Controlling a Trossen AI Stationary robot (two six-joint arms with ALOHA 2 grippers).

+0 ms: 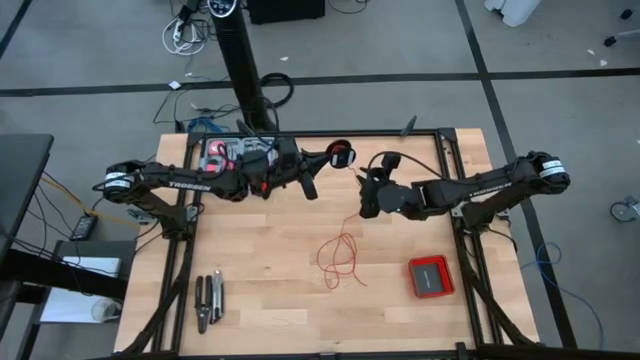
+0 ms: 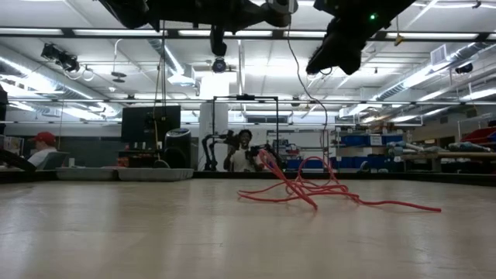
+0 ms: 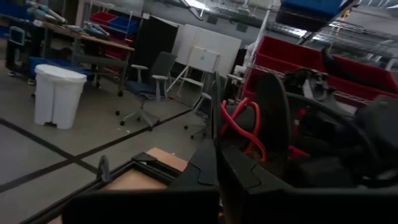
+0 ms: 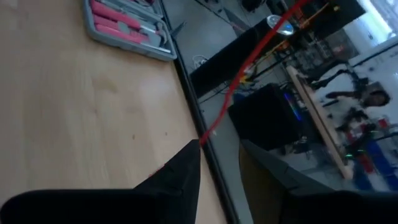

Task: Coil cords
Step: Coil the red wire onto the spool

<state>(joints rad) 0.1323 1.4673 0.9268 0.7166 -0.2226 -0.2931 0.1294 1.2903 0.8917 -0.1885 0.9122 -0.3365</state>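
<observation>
From above I see the red wire (image 1: 342, 258) lying as loose squiggly loops on the bench (image 1: 260, 270), near the middle, well apart from the flat red box (image 1: 431, 276) toward the right. One strand rises from the pile; in the low view it climbs toward the arms, but I cannot follow it to its end. The left gripper (image 1: 309, 186) is raised over the far part of the bench with its fingers pressed together; its wrist view shows red wire wound on a dark spool (image 3: 268, 134) just ahead, yet I cannot make out whether the fingers pinch it. The right gripper (image 1: 369, 190) hangs nearby, fingers apart, a red strand (image 4: 249, 62) passing beyond them untouched. Pliers (image 1: 208, 300) lie near the front left edge, partly blurred
</observation>
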